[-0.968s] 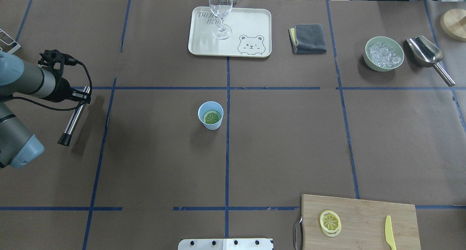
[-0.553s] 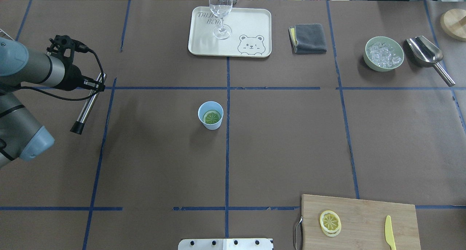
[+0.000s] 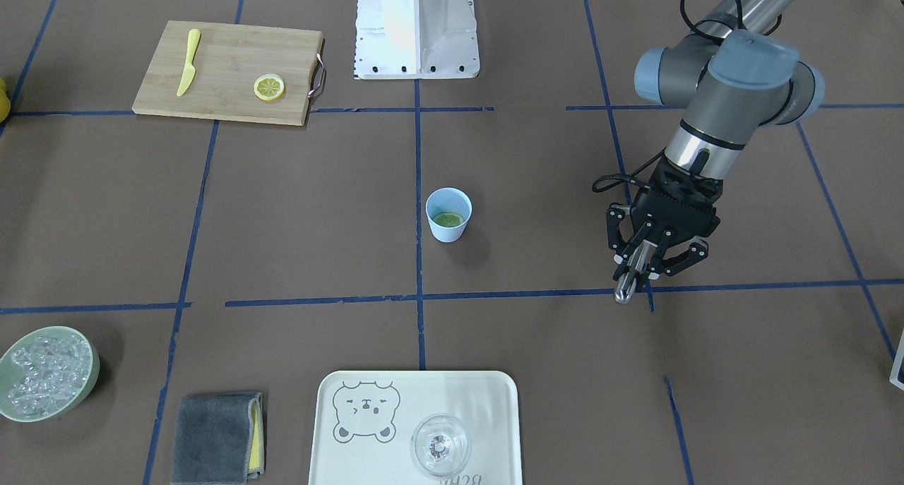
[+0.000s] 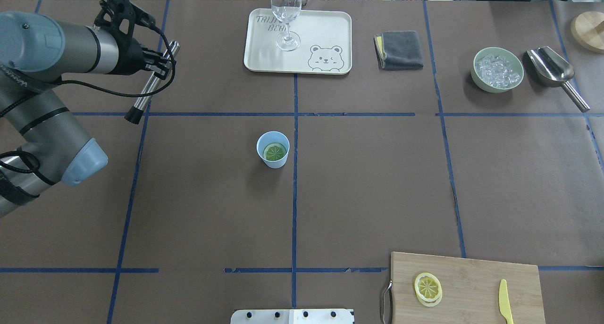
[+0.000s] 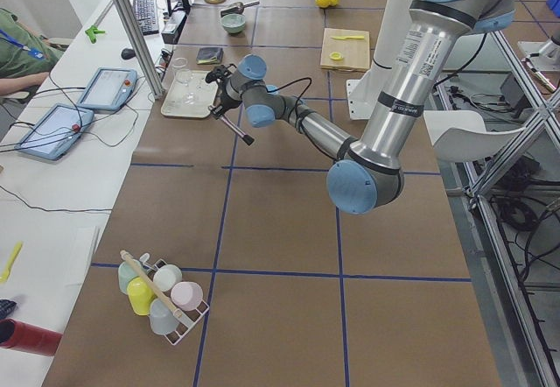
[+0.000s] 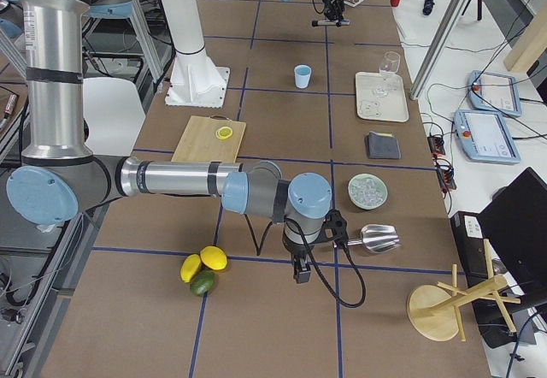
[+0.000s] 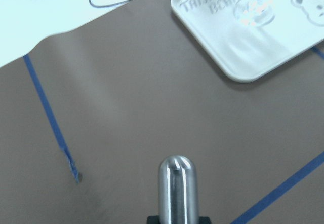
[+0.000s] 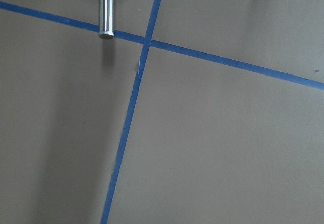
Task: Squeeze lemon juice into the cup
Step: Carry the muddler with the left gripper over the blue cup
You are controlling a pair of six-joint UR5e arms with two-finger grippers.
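1. Brown paper crossed by blue tape lines covers a long table point(image 4: 358, 187), shown from above and from its ends.
2. A small pale blue cup point(image 4: 272, 149) stands upright near the middle of the table, just beside a tape line.
3. The lemon point(image 4: 274, 152), a thin round slice, lies flat inside the cup and looks greenish in its shade.
4. Another lemon slice point(image 4: 428, 288) rests on a wooden cutting board point(image 4: 472, 277) at the near right edge. A yellow plastic knife point(image 4: 505, 307) lies apart from it on the same board.
5. The left gripper point(image 4: 159, 62) is over the far left part of the table, well apart from the cup. Its fingers are clamped on a metal rod point(image 4: 152, 84), which slants with its black-capped end toward the robot.
6. The right gripper point(image 6: 297, 274) appears only in a side view, pointing down near a steel scoop point(image 4: 552, 69). Whether its fingers are spread or closed cannot be told.
7. Along the far edge, a cream tray point(image 4: 330, 31) with a bear drawing holds a clear stemmed glass point(image 4: 286, 17). To its right are a folded grey cloth point(image 4: 401, 49) and a green bowl point(image 4: 493, 89) of ice.
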